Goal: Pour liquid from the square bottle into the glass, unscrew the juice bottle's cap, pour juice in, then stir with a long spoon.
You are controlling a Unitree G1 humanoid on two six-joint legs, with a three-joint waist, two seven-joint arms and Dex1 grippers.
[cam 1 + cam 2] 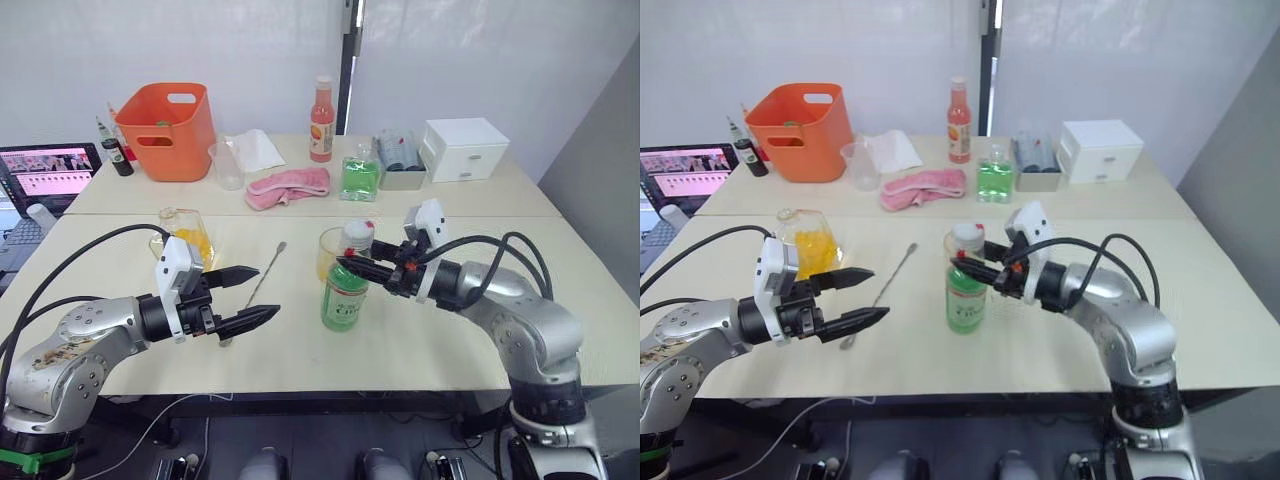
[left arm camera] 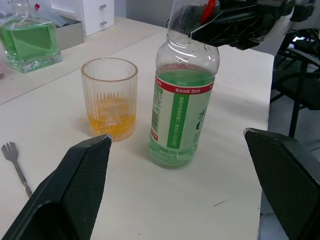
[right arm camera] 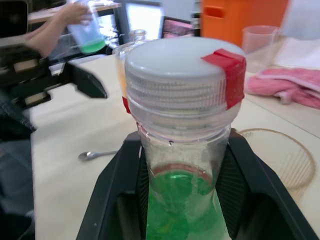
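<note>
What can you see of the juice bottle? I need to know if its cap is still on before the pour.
The juice bottle is slim clear plastic with a green and white label, standing upright on the table beside the glass. Pale green juice fills it to about the shoulder. The white cap is still on, with a strip of red tape on one side. The right gripper has a finger on either side of the neck just under the cap. The left gripper is open, clear of it.
</note>
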